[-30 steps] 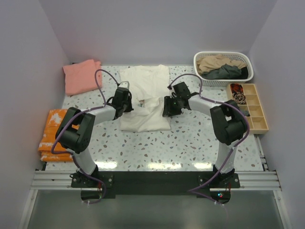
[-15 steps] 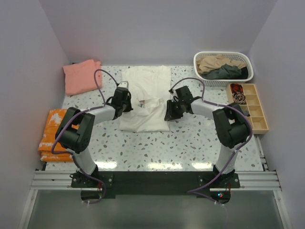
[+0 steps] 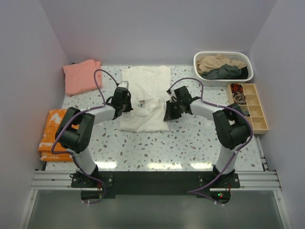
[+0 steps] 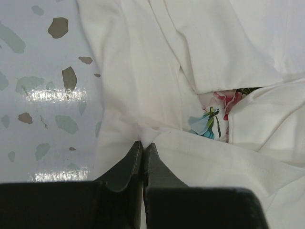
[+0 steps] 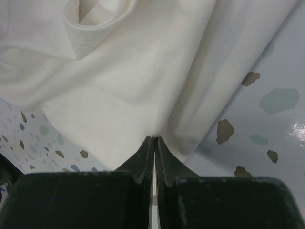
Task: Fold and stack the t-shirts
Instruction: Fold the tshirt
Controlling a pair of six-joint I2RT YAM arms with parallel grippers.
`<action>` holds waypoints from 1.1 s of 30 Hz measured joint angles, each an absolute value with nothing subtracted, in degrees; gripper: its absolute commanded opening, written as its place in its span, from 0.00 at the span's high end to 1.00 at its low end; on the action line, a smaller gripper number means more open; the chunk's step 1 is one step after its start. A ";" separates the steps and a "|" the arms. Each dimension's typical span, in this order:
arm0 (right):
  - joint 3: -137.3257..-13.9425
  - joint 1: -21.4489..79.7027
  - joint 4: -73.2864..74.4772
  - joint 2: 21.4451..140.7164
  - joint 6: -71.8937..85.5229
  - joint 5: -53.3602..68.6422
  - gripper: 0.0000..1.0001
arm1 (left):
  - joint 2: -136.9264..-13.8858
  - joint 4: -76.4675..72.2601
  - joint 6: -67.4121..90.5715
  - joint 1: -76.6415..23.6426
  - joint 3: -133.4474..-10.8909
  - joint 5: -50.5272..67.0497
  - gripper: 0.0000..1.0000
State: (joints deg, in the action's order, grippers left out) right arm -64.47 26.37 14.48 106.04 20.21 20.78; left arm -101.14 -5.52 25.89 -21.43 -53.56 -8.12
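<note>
A cream t-shirt [image 3: 145,90] with a rose print [image 4: 215,110] lies partly folded mid-table. My left gripper [image 3: 128,106] is at its left edge, and the left wrist view shows that gripper [image 4: 143,143] shut on a pinch of the cream cloth. At the shirt's right edge my right gripper [image 3: 167,113] is also shut; the right wrist view shows this gripper [image 5: 155,139] nipping a fold of the cream t-shirt [image 5: 128,81]. A folded salmon-pink t-shirt [image 3: 82,76] lies at the back left. Tan [image 3: 214,62] and dark grey [image 3: 228,72] t-shirts fill a basket.
The white laundry basket [image 3: 245,59] stands at the back right. A wooden compartment tray [image 3: 259,125] sits in front of it along the right edge. A stack of orange cloths [image 3: 53,136] lies at the left edge. Speckled tabletop [image 3: 157,148] stretches in front of the shirt.
My right gripper has closed from open onto the shirt's right edge, after shifting slightly nearer. The left gripper has stayed shut on the left edge.
</note>
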 measured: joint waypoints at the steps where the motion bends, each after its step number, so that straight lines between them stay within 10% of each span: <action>1: -64.45 26.37 14.57 105.97 20.14 20.75 1.00 | -101.14 -5.52 25.89 -21.41 -53.58 -8.12 1.00; 15: -52.23 26.72 16.40 89.47 21.04 19.42 1.00 | -100.92 -5.50 25.89 -19.92 -53.63 -8.10 1.00; 20: -49.32 26.98 17.56 90.04 21.71 18.28 0.62 | -100.88 -5.50 25.89 -19.84 -53.67 -8.05 0.96; 25: -49.65 27.00 19.73 91.11 21.74 14.33 0.60 | -100.79 -5.13 25.69 -19.79 -53.74 -8.71 0.24; 28: -51.48 27.00 21.54 91.11 21.41 11.44 0.57 | -100.16 -4.78 25.89 -19.55 -53.80 -9.82 0.00; 33: -54.11 27.00 21.02 90.02 21.87 10.83 0.50 | -94.59 -4.10 26.59 -19.35 -52.88 -13.45 0.00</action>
State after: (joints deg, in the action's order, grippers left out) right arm -54.11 27.00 21.02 90.02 21.87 10.83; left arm -94.59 -4.10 26.59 -19.35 -52.88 -13.45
